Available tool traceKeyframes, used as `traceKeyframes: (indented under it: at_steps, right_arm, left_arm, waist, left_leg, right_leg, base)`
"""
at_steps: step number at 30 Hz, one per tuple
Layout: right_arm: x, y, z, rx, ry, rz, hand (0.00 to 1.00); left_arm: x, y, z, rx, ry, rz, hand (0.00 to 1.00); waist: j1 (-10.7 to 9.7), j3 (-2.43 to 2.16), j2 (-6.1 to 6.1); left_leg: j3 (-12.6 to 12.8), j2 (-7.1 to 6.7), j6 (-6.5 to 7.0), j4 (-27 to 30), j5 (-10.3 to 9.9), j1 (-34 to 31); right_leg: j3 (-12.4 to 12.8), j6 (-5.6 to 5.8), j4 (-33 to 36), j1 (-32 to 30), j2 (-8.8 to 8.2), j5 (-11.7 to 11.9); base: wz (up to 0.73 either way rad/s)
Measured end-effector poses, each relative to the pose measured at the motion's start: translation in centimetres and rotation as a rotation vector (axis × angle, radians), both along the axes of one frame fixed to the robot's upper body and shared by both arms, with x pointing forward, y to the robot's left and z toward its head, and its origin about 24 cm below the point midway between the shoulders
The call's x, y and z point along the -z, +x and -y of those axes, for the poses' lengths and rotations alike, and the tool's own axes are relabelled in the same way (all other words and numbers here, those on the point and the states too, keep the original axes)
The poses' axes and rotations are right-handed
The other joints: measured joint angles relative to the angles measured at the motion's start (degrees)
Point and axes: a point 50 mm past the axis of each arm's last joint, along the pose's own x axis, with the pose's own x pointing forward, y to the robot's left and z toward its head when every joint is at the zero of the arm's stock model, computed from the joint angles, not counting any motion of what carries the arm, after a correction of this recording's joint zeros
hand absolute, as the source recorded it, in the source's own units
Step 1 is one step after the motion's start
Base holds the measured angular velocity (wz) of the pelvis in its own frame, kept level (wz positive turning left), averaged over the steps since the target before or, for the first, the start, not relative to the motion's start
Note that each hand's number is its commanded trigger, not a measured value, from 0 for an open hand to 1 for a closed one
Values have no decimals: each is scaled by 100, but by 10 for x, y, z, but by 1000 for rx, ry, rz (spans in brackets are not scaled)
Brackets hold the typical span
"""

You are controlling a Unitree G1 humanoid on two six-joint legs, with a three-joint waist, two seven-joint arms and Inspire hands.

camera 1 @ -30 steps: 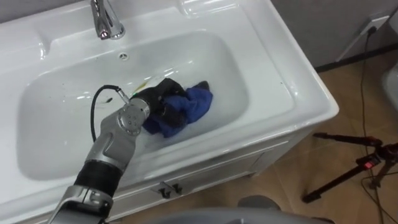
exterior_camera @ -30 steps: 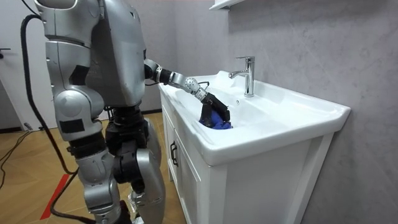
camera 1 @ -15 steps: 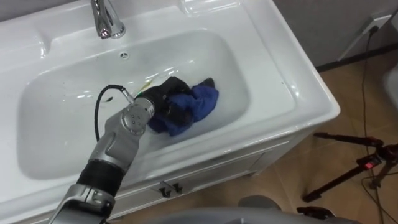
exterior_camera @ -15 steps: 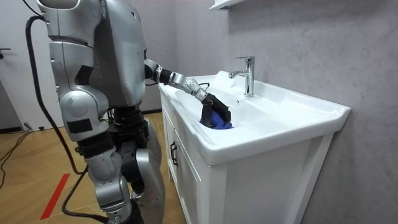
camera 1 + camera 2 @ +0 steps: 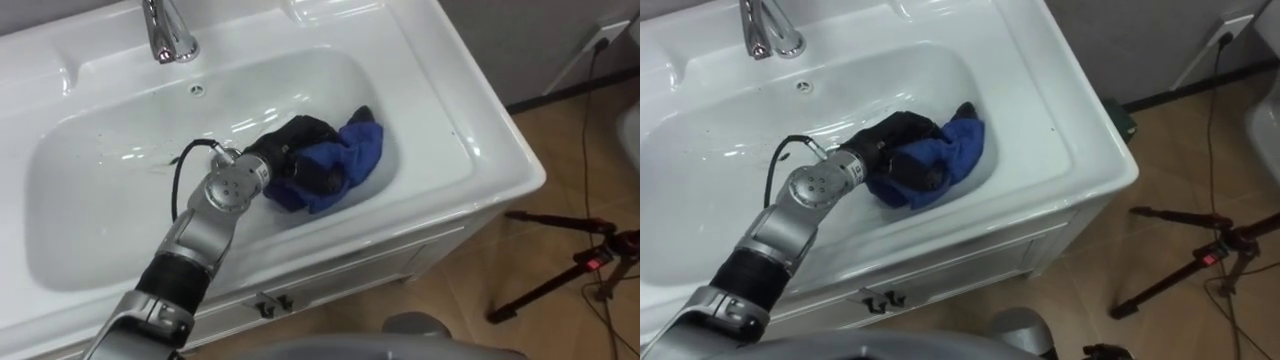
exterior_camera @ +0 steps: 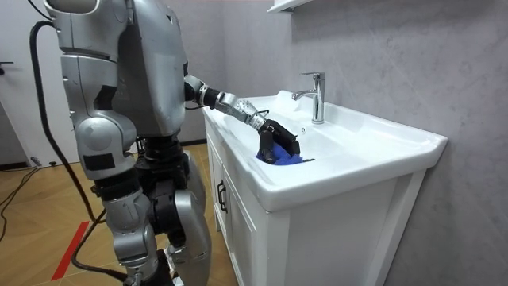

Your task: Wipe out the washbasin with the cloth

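The left hand point(image 5: 290, 150) is held down inside the basin point(image 5: 90, 210), with its fingers curled into a blue cloth point(image 5: 358, 148). The cloth is bunched beneath the hand and just to its right, on the basin floor. A tap point(image 5: 166, 32) is seen well beyond the hand, to its left. The robot is stood against the cabinet point(image 6: 238, 230).

I have my left arm reaching in from the lower left, the forearm slanting up and to the right and the wrist bent over so the left hand point(image 5: 292, 148) lies palm-down. Its dark fingers point(image 5: 322, 180) are curled into the cloth point(image 5: 362, 150), gripping it. In the room view the arm extends forward from the shoulder, sloping downward.
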Motion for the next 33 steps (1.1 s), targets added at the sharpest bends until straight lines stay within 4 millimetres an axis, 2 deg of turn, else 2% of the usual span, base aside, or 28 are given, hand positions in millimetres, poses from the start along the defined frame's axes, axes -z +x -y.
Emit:
traceKeyframes:
  at_steps: [6,14,21,23,26,30,33]
  right_arm:
    - [0,4,-2,-16,4,13,0]
    - [0,5,-2,14,9,26,0]
    - [0,-4,-1,29,22,-8,0]
    - [1,-8,-2,33,36,-18,0]
    - [1,-14,-2,48,39,-36,0]
    - [0,-24,0,61,29,-64,0]
    - [0,-29,0,67,30,-64,0]
  left_arm:
    - [-1,0,3,-20,-70,-14,100]
    - [-4,1,5,-31,-74,16,100]
    - [-8,3,7,-1,63,126,100]
    - [-6,4,1,-20,114,149,100]
    - [-1,4,-4,-40,178,164,100]
    - [14,3,-27,-134,250,132,100]
    - [24,1,-50,-216,295,94,100]
  waist:
    - [6,4,2]
    - [16,6,0]
    - [46,42,-30]
    - [112,79,-87]
    - [176,99,-126]
    - [211,81,-147]
    - [319,13,-148]
  left_leg:
    - [0,-1,0,2,0,-10]
    - [-3,-5,0,-23,0,-30]
    - [64,-4,0,-24,0,-4]
    - [79,-7,0,-29,0,61]
    - [127,3,0,-34,0,88]
    - [170,9,0,-27,0,102]
    - [307,66,-1,13,-2,122]
  right_leg:
    - [28,0,13,-34,1,0]
    - [45,-1,6,-55,6,3]
    - [104,2,35,-71,6,-4]
    - [187,-3,116,-85,4,-24]
    - [228,-7,116,-86,19,-26]
    - [302,-11,161,-120,26,-28]
    - [404,-43,195,-171,67,-18]
  base:
    - [-1]
    - [0]
    - [-4]
    - [-19]
    - [-11]
    - [-8]
    - [-23]
